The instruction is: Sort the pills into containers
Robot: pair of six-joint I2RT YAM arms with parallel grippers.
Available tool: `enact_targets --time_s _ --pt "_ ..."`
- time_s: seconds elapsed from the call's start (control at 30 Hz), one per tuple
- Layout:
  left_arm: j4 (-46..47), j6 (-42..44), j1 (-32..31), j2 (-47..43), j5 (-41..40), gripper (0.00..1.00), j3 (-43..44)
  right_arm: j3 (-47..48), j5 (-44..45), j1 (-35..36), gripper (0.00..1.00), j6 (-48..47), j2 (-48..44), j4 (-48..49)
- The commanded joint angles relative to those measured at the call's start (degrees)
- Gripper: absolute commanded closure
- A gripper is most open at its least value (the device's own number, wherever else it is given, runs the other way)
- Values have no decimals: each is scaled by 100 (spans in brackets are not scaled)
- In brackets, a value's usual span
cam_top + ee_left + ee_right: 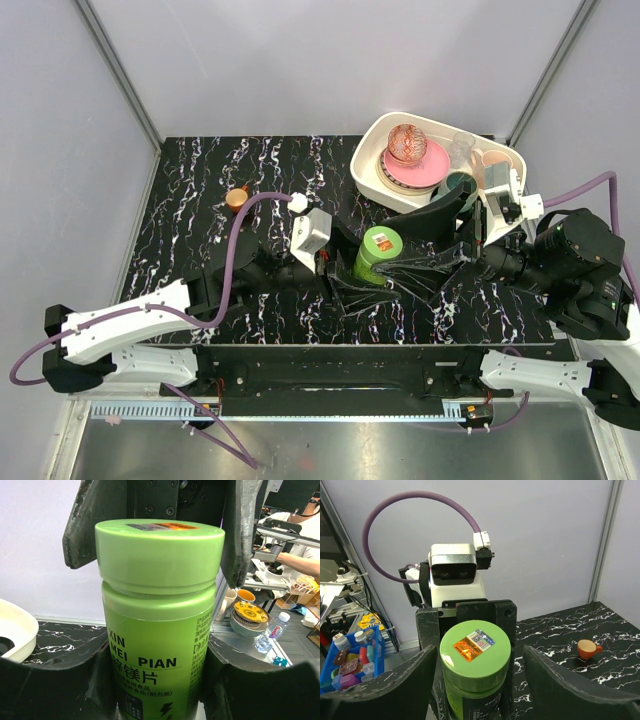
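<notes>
Currently the green bottle (380, 250) is held upright in the air above the middle of the black marbled counter (200, 170), between the two arms. Its lid is on, with an orange sticker (473, 644) on top. Its base is off the counter.

The left gripper (155, 680) comes in from the left and holds the bottle by its body. In the left wrist view its fingers (50, 685) press against both sides of the label, below the lid.

The right gripper (477, 652) comes in from the other side at lid height. Its fingers (565, 685) are spread, one on each side of the lid. The right wrist view shows a gap between each finger and the lid, so they are around it and not touching.

A white tray (365, 165) sits at the far right of the counter, just behind the bottle. It holds a pink plate (430, 172) with a patterned ball (407, 143) on it, among other small things too crowded to name. A small orange cup (237, 197) stands alone on the far left part of the counter, well apart from the bottle. A purple cable (235, 240) arcs over the left arm.
</notes>
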Motion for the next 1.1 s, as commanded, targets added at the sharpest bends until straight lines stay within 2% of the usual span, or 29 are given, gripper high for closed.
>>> enact_targets --time_s 0.0,0.33,0.57,0.6,0.7,0.73,0.77,0.9,1.07 --pt "574 -62 -33 10 125 100 -2 140 67 10 27 26 -7 208" --pt "617 -79 -33 10 160 100 -37 114 85 19 34 26 -16 216" --pt "591 -70 -33 -7 116 100 -46 17 32 10 57 9 -34 199" --pt "582 -62 -24 -16 108 100 -37 -18 32 19 65 0 -43 199" --pt "556 -53 -33 -42 46 100 -29 -53 76 10 78 -18 -43 85" --pt "504 -27 -33 -60 -32 100 -2 -45 102 10 86 -35 -34 58" --pt "451 -9 -33 -60 -94 100 15 -45 180 10 89 -44 -16 -29" --pt "3 175 -33 -77 -743 100 235 -27 681 19 93 -61 54 -267" --pt "-691 448 -33 36 -2263 100 630 183 1892 10 94 -61 369 -548"
